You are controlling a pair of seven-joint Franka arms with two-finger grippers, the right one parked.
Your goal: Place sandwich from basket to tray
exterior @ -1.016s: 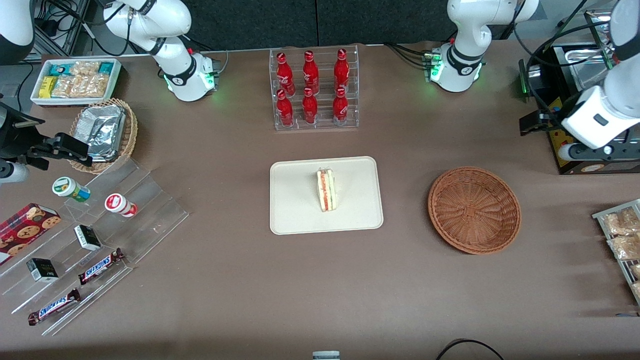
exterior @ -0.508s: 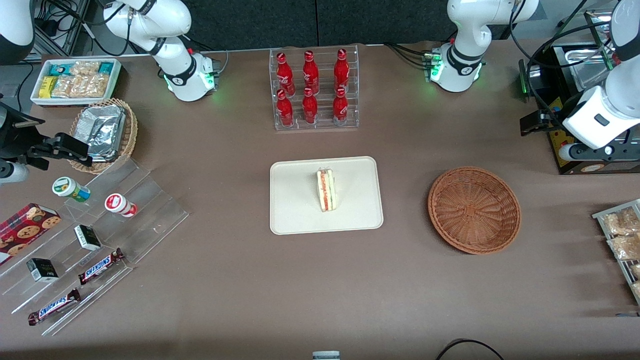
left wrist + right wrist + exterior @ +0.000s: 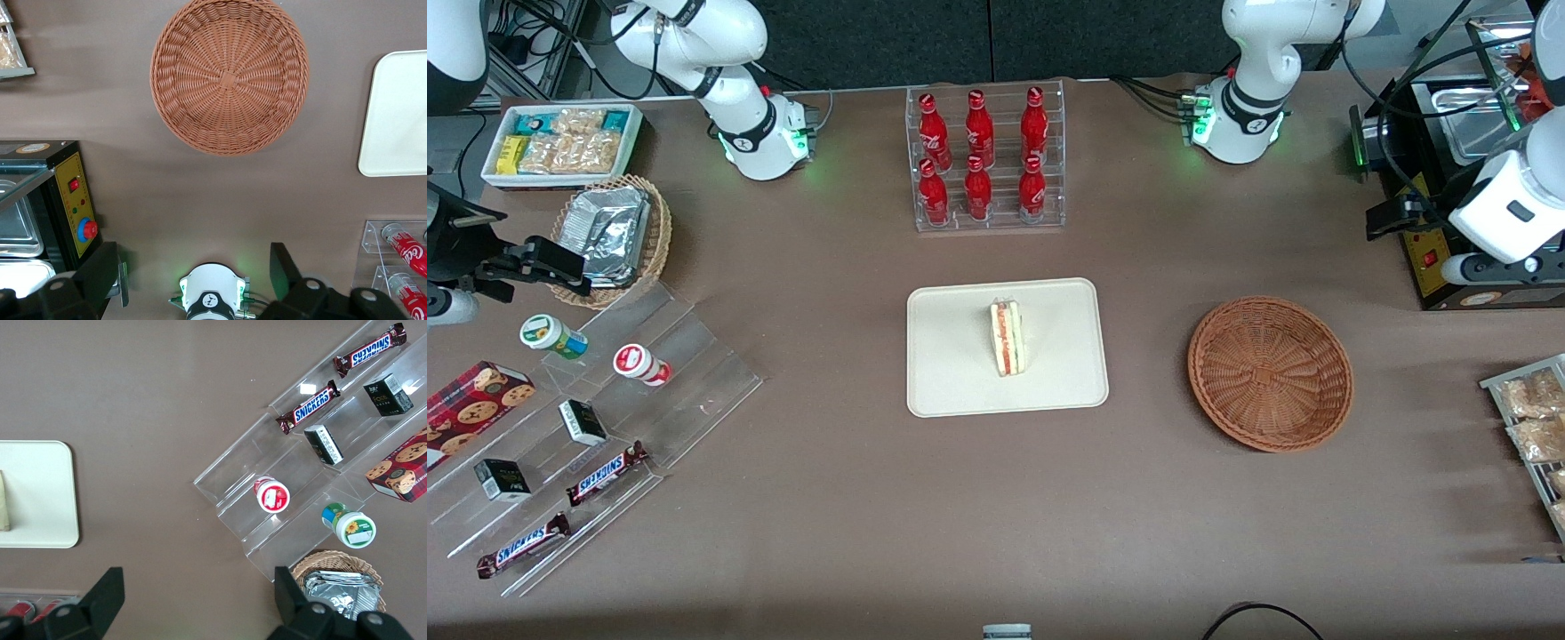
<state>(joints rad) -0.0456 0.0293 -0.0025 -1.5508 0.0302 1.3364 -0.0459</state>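
Moved since earlier: left arm moved slightly at the same height, toward the black appliance [image 3: 1449, 204] at the working arm's end of the table; nothing else shifted.
Gripper [image 3: 193, 280]: high above the table, well apart from basket and tray, fingers [image 3: 283, 267] spread wide with nothing between them.
Sandwich [image 3: 1007, 338]: standing on edge near the middle of the tray [image 3: 951, 373], red and green filling stripe facing up, touching nothing else.
Basket [image 3: 1270, 373]: empty, only bare weave showing in both the front and left wrist views; sitting beside the tray toward the working arm's end, apart from it.
Step in hand: judged as retreat after release; transfer itself looks done, with sandwich on tray and basket vacant.
Progress: essentially complete, pending only the arm settling.
Next move calls for: no further grasp; simply carrying the arm clear to a rest pose, keeping height so cables and wrist pass over the appliance without a knock.
Risk: small; sandwich balanced on a narrow edge, so liable to tip if the table is jolted, though nothing is near it now.
Other items: red bottles [image 3: 978, 151] in a clear rack, farther from the front camera than the tray, untouched.
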